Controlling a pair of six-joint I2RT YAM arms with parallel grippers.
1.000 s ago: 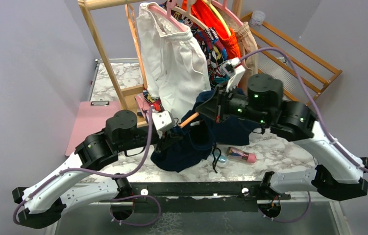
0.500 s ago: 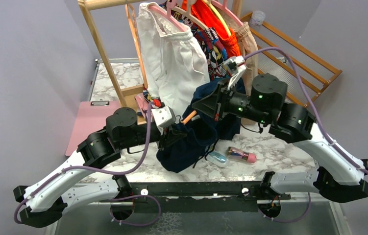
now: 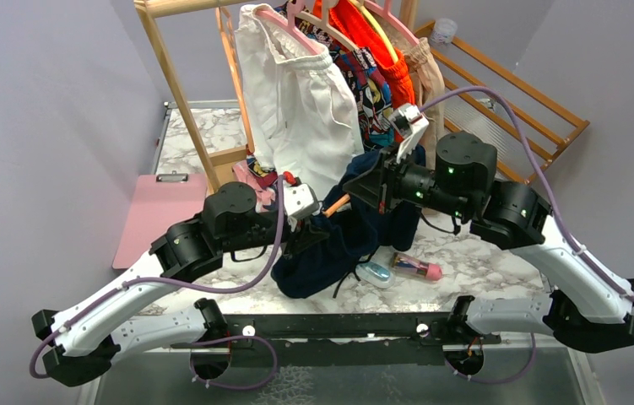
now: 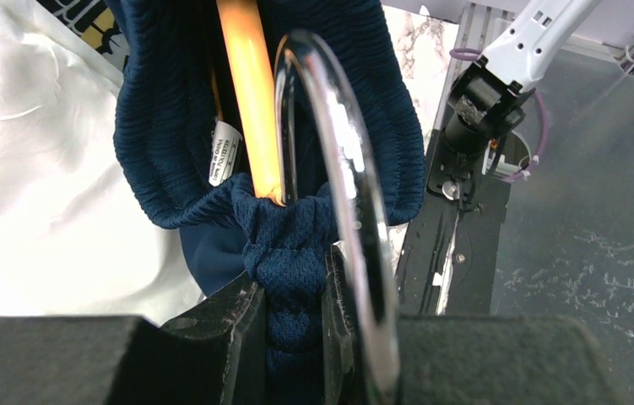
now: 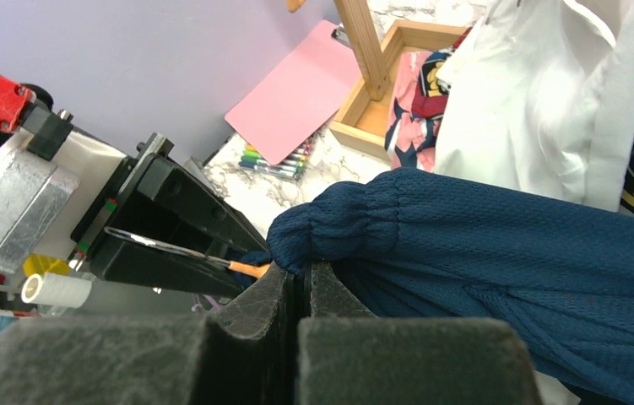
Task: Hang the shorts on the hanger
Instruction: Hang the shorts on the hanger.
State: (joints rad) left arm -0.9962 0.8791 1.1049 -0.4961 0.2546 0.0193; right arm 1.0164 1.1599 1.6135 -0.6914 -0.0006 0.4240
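White-and-grey marbled tabletop (image 3: 199, 135) fills the middle of my overhead view, with a light wooden clothes rack (image 3: 170, 80) rising at upper centre. A pair of white fabric shorts (image 3: 296, 101) on a pink hanger is the biggest garment on it.

Just below, at frame centre, the dark navy-blue fabric shorts (image 3: 322, 261) hang bunched between both arms, the low end sagging toward the marble. They are draped over the thin orange-tan wooden hanger (image 4: 250, 93), whose tip pokes out at centre overhead.

On my left wrist feed the left gripper (image 4: 292, 312) is clamped on a wad of navy mesh at bottom centre. The hanger's curved metal hook (image 4: 338, 169) runs right beside one finger (I cannot tell whether the wire is caught too). On the right feed the right gripper (image 5: 300, 287) has its jaws pressed together, pinching the gathered waistband.

A small white label (image 4: 225, 152) shows inside the waistband, left of the wood.
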